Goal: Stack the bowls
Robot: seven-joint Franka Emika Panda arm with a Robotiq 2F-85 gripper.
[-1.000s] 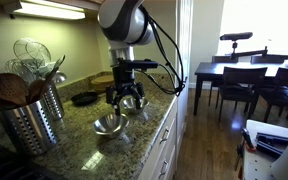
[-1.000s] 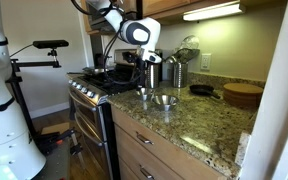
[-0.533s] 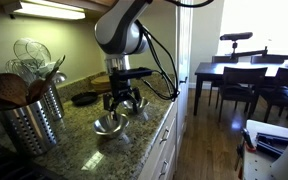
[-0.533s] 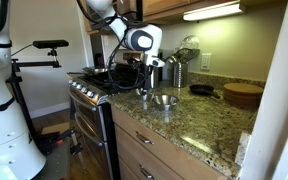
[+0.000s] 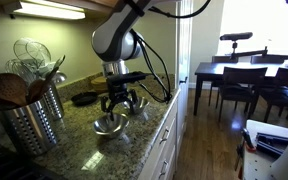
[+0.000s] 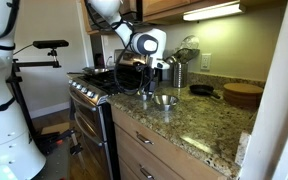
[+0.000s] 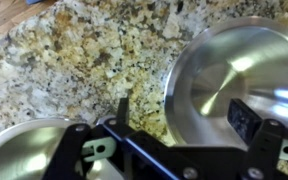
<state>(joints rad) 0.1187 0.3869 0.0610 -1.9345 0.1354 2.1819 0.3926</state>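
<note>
Two shiny steel bowls sit close together on the granite counter. In both exterior views I see one bowl (image 5: 106, 126) (image 6: 165, 101) and the other bowl (image 5: 137, 108) (image 6: 142, 94), which is partly hidden by the gripper. In the wrist view one bowl (image 7: 224, 70) fills the right side and the other bowl (image 7: 24, 152) shows at the bottom left. My gripper (image 7: 184, 115) (image 5: 120, 104) (image 6: 144, 86) is open and low over the bowls. It straddles the rim of the right-hand bowl, with one finger outside the rim and the other over the bowl's inside.
A perforated steel utensil holder (image 5: 34, 118) with utensils stands at the counter's end. A flat black dish (image 5: 84, 98) lies behind the bowls. A stove (image 6: 92, 86) borders the counter, and a wooden board (image 6: 244, 95) lies further along. The counter's front edge (image 5: 164, 115) is close.
The arm has bent down and the gripper has moved a little lower and sideways over the bowls. The bowls have not moved.
</note>
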